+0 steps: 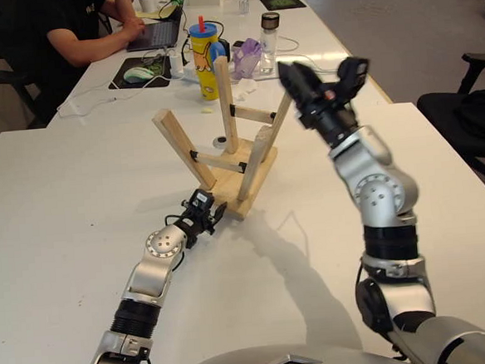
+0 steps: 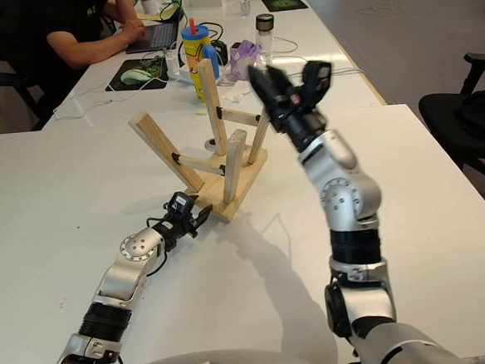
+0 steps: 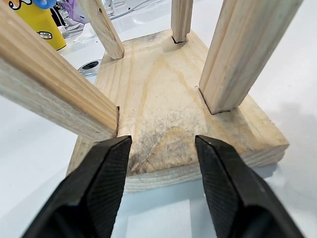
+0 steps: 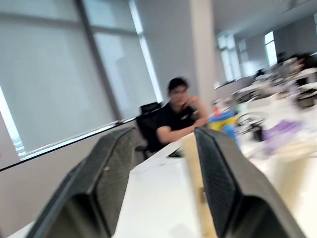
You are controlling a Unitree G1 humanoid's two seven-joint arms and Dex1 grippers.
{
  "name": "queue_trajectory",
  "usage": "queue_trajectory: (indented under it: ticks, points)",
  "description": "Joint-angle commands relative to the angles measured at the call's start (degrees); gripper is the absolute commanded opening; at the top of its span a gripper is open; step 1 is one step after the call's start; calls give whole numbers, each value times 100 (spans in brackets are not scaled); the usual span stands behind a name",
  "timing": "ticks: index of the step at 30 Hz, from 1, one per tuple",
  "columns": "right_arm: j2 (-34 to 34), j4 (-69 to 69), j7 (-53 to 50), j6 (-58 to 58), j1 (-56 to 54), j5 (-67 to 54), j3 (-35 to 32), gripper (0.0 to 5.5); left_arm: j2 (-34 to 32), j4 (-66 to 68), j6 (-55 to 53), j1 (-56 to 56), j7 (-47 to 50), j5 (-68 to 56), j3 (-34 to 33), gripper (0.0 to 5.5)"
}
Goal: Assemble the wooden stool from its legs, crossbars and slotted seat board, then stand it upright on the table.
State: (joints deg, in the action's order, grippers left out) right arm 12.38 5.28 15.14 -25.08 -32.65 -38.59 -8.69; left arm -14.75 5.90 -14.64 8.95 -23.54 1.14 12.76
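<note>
Left eye view: the stool (image 1: 239,161) is seen upside down on the white table (image 1: 64,244), legs (image 1: 225,104) raised. The left gripper (image 1: 217,216) is held spread at its seat edge; the right gripper (image 1: 322,71), also spread, is raised beside a leg. A yellow cup (image 1: 205,64) and bottle (image 1: 270,42) are set behind.

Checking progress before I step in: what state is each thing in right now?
stool: assembled, legs up, upside down, not standing upright.
left gripper: open, at the edge of the seat board.
right gripper: open, raised beside a leg.
laptop: open.
bottle: capped.
</note>
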Motion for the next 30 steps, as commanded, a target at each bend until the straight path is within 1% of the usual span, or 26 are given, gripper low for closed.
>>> queue_trajectory:
  ticks: [1,3,6,8,12,15,19,22,26,28,30]
  points:
    - [263,-271,218,-187,430,491,323,219,-228,517,-646,-386,-45,230,130,241]
    - [339,-541,359,-142,597,887,658,219,-234,559,-646,-368,-58,235,137,241]
    - [107,-881,574,52,581,962,693,219,-246,648,-621,-287,-86,256,156,241]
    - [29,-1077,699,167,530,1006,684,185,-248,680,-615,-218,-107,258,153,239]
    - [-40,-1774,1181,794,111,1457,965,119,-260,840,-587,-81,-147,262,158,239]
    - [-220,-2118,1958,1191,-221,1489,1205,69,-335,1039,-563,29,-202,303,184,239]
    - [-425,-2071,3051,1350,-311,1398,1658,2,-584,1454,-504,250,-363,379,183,239]
    - [-396,-1687,3524,1107,2,1379,2019,2,-728,1800,-375,385,-507,417,258,239]
    - [-482,-1285,3419,888,445,1506,2337,2,-809,2201,-114,489,-575,493,361,239]
    - [-601,-1235,2899,854,676,1763,2376,2,-786,2324,-7,601,-528,479,332,239]
    - [-769,-1061,2215,733,932,1896,2215,2,-770,2354,94,665,-431,463,276,239]
